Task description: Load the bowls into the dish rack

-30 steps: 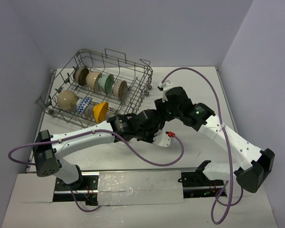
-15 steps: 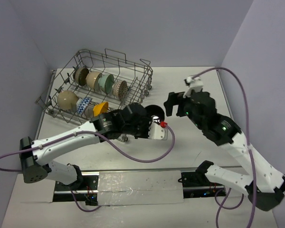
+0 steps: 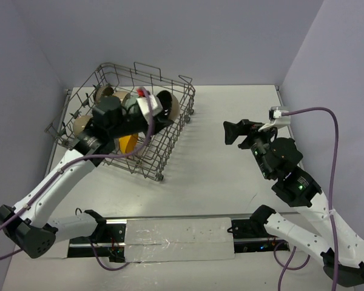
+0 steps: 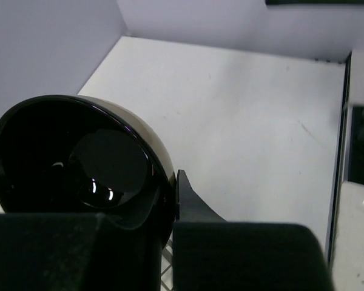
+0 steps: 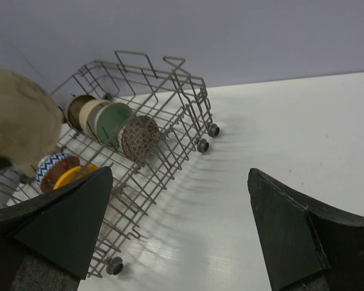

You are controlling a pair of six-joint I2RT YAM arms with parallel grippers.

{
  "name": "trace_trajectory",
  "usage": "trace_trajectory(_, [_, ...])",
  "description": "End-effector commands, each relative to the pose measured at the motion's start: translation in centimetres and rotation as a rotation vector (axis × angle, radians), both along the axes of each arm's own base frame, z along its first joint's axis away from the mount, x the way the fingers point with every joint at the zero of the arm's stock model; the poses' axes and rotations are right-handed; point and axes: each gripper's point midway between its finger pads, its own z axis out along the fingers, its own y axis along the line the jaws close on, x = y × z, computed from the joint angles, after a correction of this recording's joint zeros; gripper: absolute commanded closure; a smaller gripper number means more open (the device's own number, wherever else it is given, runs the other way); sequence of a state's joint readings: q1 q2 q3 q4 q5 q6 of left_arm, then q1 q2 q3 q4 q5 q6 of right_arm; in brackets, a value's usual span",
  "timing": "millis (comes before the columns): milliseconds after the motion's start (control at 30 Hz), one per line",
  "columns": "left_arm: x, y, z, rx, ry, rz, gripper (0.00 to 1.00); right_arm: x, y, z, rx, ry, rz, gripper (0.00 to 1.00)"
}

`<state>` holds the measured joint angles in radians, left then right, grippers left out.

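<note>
Right, L claw (image 3: 159, 109) is up over the dish rack (image 3: 173, 138), clamped on a beige bowl (image 3: 173, 108); R claw (image 5: 182, 233) is spread wide w/ nothing in it.
The held bowl is glossy black inside. Its rim is pinched, w/ one finger (image 4: 191, 203) against the outer wall and the mouth facing the wrist cam. Under and just beside the L claw, inside the rack, bowls stand on edge in a row, incl. a green bowl (image 5: 112, 121) and a patterned bowl (image 5: 139, 136). A blue-white bowl (image 5: 51, 168) and an orange-yellow bowl (image 5: 71, 177) sit in the next row. R claw hangs over bare worktop (image 5: 279, 133), well apart from the rack, which lies ahead and to its left.
</note>
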<state>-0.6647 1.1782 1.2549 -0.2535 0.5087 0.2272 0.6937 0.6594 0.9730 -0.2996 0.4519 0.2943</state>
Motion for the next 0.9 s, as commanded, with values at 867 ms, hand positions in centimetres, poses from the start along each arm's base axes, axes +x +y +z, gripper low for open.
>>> trace_trajectory(867, [12.5, 8.4, -2.2, -0.427, 0.595, -0.193, 1.0, 1.8, 2.8, -3.5, -0.079, 0.037, 0.071, 0.04])
